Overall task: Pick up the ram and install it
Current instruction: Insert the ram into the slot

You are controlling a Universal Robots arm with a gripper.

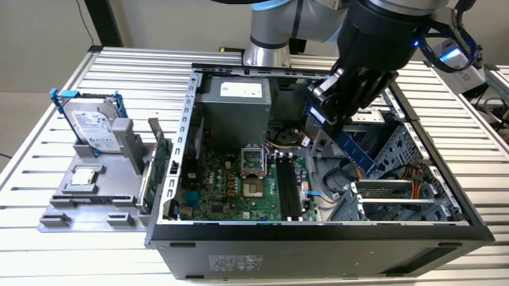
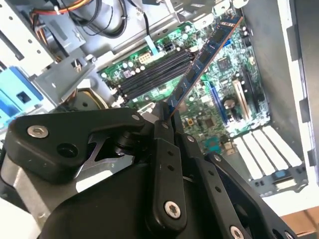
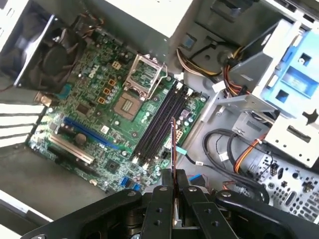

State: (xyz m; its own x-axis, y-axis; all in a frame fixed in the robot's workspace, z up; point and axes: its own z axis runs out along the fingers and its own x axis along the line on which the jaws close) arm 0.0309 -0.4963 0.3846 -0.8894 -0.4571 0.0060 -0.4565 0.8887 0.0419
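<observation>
The end effector (image 2: 167, 113) pinches the ram (image 2: 203, 59) partway along its length, tilted above the open case, not touching. It looks light, thin, stiff and easy to break, best held by its edges.

A broad table (image 1: 47, 250) of ribbed, silvery metal slats spreads across the scene, bright under soft, even light. Behind its far edge, a plain pale backdrop (image 1: 40, 47), and a dark upright post (image 1: 106, 24) crossing it.

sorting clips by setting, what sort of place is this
Probably a robot lab bench for PC assembly: an open computer case on a slatted metal table, a parts fixture beside it, the gripper holding the ram.
</observation>
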